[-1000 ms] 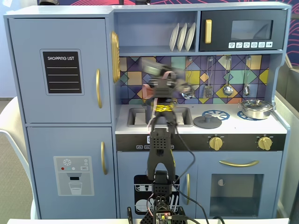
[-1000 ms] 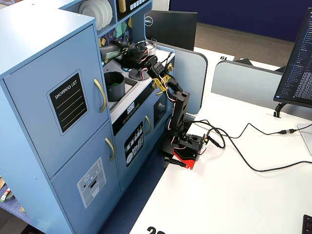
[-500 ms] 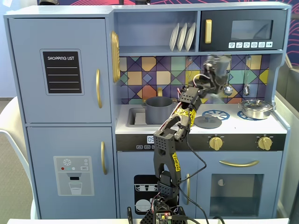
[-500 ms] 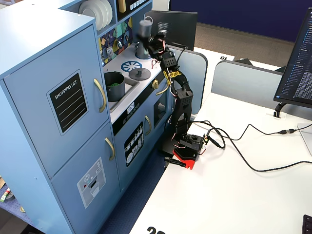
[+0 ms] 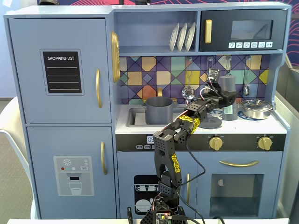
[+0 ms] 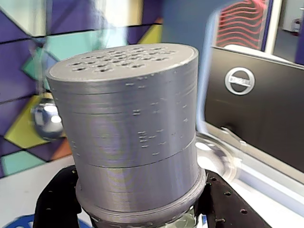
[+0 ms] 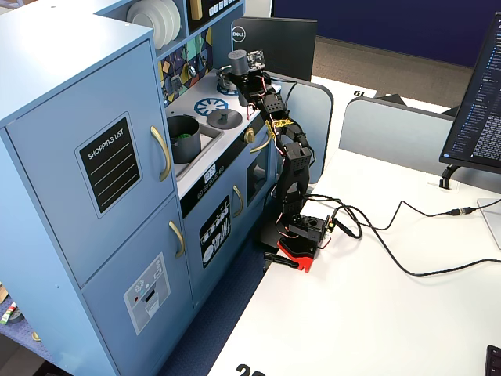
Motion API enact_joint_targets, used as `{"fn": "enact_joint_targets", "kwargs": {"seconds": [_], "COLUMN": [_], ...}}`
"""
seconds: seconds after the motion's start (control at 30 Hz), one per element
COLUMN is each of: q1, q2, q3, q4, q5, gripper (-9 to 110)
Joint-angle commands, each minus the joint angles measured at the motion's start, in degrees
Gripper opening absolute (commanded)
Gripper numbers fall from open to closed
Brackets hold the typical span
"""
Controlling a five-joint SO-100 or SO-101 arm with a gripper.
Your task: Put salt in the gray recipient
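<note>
The salt shaker (image 5: 228,89) is a tall dark-gray cylinder standing upright on the right part of the toy stovetop. In the wrist view it (image 6: 128,123) fills the middle, its perforated top facing up. My gripper (image 5: 227,107) is shut on its lower body, with the black jaws pressed on both sides (image 6: 142,209). In the side fixed view the gripper (image 7: 239,77) holds the shaker (image 7: 236,61) at the far end of the counter. The gray recipient (image 5: 159,109) sits in the sink left of the shaker, also shown in the side fixed view (image 7: 185,138). I cannot tell whether the shaker's base touches the stovetop.
A flat gray lid with a knob (image 5: 210,122) lies on the stove between pot and shaker. A shiny silver pan (image 5: 256,108) sits right of the shaker. Utensils hang on the tiled back wall (image 5: 154,74). A shelf and a microwave (image 5: 243,30) overhang the counter.
</note>
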Motion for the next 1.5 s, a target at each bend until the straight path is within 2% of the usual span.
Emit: {"fn": "enact_joint_targets", "kwargs": {"seconds": [0.0,0.4,1.37,1.47], "q1": [2.0,3.3,4.4,4.6], "q2": [2.3,1.0,-6.0,-6.1], "q3": [-1.0,3.5,4.0,4.1], "q4": [-4.0,-9.5,-13.4,-13.3], "q5": [3.6,9.1,6.6,6.3], "gripper": [0,0,0,8]}}
